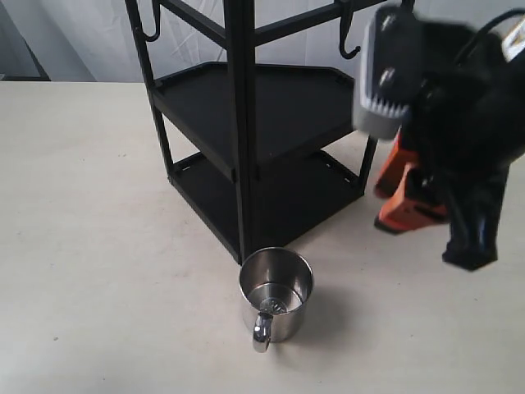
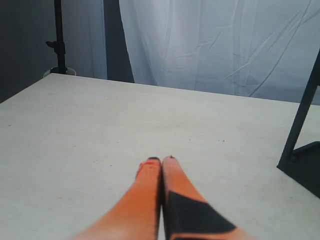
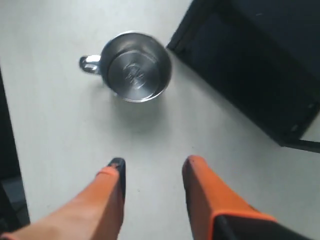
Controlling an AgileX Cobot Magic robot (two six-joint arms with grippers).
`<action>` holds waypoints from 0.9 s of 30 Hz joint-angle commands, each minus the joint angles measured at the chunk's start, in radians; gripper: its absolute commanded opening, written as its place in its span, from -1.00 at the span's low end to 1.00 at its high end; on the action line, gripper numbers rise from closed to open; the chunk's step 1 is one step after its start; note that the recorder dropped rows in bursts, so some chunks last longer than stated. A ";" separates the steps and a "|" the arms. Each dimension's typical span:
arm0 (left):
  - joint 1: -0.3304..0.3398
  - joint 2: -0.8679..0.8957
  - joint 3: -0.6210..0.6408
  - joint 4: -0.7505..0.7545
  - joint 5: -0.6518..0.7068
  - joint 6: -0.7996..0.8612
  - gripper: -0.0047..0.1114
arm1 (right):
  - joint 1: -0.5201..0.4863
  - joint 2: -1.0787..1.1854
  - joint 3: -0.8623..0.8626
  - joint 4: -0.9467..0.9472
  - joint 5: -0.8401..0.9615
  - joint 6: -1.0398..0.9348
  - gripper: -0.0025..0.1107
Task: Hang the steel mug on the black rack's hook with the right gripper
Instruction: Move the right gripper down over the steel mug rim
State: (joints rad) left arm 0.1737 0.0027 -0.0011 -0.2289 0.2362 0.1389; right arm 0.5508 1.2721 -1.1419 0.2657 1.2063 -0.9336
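Your steel mug [image 1: 276, 293] stands upright on the pale surface [image 1: 98, 246], mouth up and empty, just in front of the near corner post of the black rack [image 1: 246, 123]. Its looped handle [image 1: 262, 331] points toward the near edge of the surface. From the right wrist view you see straight down into the steel mug [image 3: 136, 66], with the rack's lower tray corner just beside it.

Your right claw [image 1: 406, 201] hangs above the surface to the right of the rack, well apart from the mug. In the right wrist view the right claw [image 3: 152, 172] is released, its two orange fingertips [image 3: 197, 170] spread with bare surface between them, nothing held.

Up on the rack's crossbar a hook [image 1: 349, 41] hangs at the right, and another hook [image 1: 151, 25] shows at the far left; both carry nothing.

Your left claw [image 2: 161, 162] is clenched, orange tips pressed together over the surface, with a rack post [image 2: 300, 117] off to its side.
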 commanded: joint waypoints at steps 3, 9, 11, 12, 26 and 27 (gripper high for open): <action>0.003 -0.003 0.001 0.001 0.002 -0.001 -0.89 | 0.170 0.129 0.043 -0.082 -0.040 -0.020 -0.21; 0.003 -0.003 0.001 0.005 0.002 -0.001 -0.89 | 0.274 0.181 0.043 -0.082 -0.134 -0.020 0.04; 0.003 -0.003 0.001 0.005 0.002 -0.001 -0.89 | 0.288 0.186 0.043 -0.082 -0.151 -0.020 0.03; 0.003 -0.003 0.001 0.005 0.002 -0.001 -0.89 | 0.288 0.190 0.043 -0.082 -0.165 -0.020 0.03; 0.003 -0.003 0.001 0.021 0.002 -0.001 -0.89 | 0.288 0.209 0.043 -0.153 -0.346 -0.020 0.03; 0.003 -0.003 0.001 0.023 0.002 -0.001 -0.89 | 0.288 0.209 0.043 -0.159 -0.341 -0.020 0.03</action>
State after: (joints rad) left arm 0.1737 0.0027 -0.0011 -0.2172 0.2362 0.1389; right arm 0.8354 1.4799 -1.1019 0.1262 0.8517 -0.9493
